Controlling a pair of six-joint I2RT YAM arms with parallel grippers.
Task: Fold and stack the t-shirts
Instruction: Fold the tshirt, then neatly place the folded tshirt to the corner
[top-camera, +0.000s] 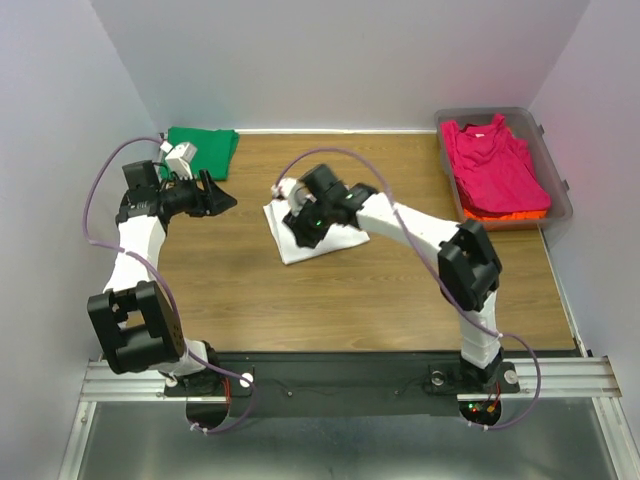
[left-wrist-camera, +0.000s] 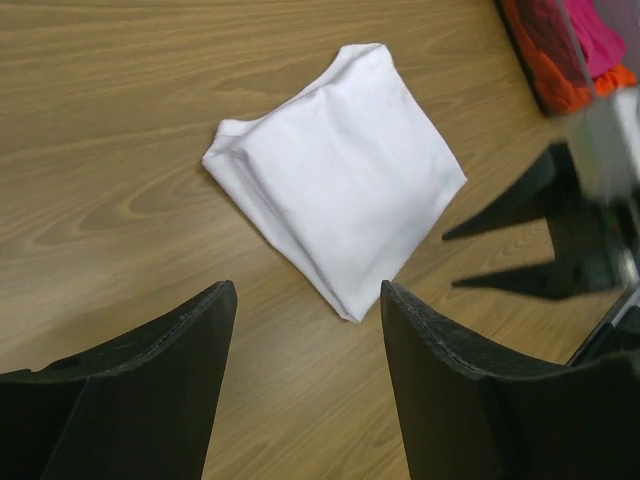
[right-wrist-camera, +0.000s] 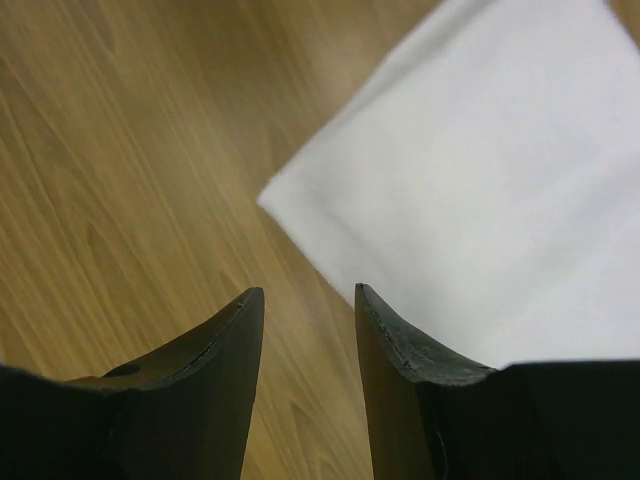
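A white cloth t-shirt (left-wrist-camera: 340, 190), folded into a compact square with layered edges showing along its lower left side, lies turned like a diamond on the brown wood-grain table (top-camera: 250, 290), near the middle of the overhead frame. There the right arm's black wrist covers much of its upper part, so only the lower and left portions show. The right gripper (right-wrist-camera: 308, 292) is by one corner of the shirt, its black fingers parted by a modest gap with nothing between them. In its own view the cloth is blurred and runs off the upper right edge, and whether the fingers touch it cannot be told. The left gripper (left-wrist-camera: 305, 292) sits left of centre in the overhead view, apart from the white shirt, with its fingers spread wide and empty. A green cloth t-shirt (top-camera: 205, 150) lies at the upper left against the back wall, partly hidden by the left wrist, and its fold cannot be made out. At the upper right a clear plastic tub (top-camera: 560, 190) holds a magenta-pink t-shirt (top-camera: 495, 165) lying loosely over an orange t-shirt (top-camera: 512, 213), of which only a strip shows.
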